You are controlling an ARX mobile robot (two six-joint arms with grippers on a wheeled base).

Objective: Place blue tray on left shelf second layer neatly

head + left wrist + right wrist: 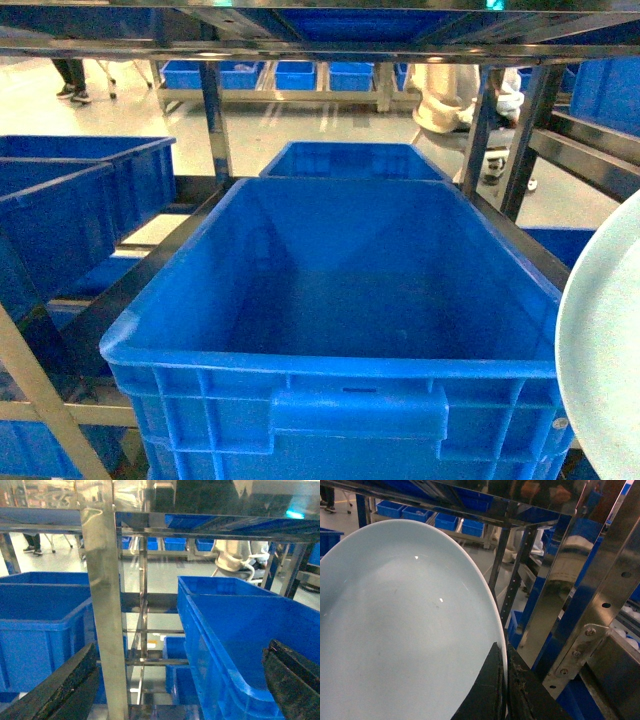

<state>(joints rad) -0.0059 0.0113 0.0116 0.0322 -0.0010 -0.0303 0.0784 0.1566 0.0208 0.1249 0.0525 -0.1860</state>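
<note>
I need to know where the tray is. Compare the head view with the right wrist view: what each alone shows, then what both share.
Only the head view: the large empty blue crate on the rack tier in front of the robot, a second crate behind it, more crates to the left.
Only the right wrist view: the right gripper's fingers pinching the tray's rim, and a perforated steel post.
Both: the white tray, tilted on edge at the right.

Warehouse: steel racks (105, 605), blue crates (340, 330)
</note>
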